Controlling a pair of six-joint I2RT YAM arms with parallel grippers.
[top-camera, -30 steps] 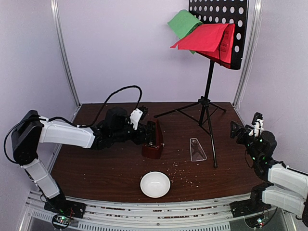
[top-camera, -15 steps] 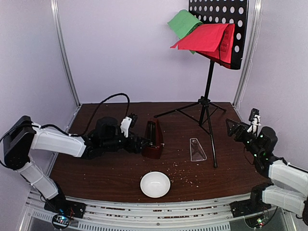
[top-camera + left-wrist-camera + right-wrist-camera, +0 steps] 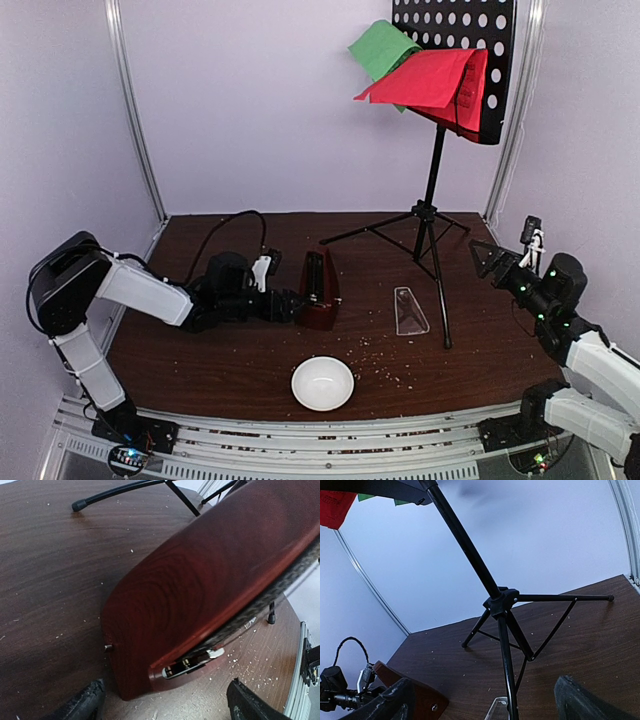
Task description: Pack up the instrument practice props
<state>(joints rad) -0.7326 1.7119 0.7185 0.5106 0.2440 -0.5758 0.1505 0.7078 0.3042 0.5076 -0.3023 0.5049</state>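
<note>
The left gripper is spread, fingers either side of the metronome base, not pinching. The metronome stands upright on the table, long axis vertical, directly ahead. The right gripper, also spread, is well apart.

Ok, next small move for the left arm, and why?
Probably move the left gripper forward and to the right, onto the metronome base to shift and turn it: its jaws are open, the metronome stands upright unheld, and its clear cover lies apart on the table, yet to go on.
</note>
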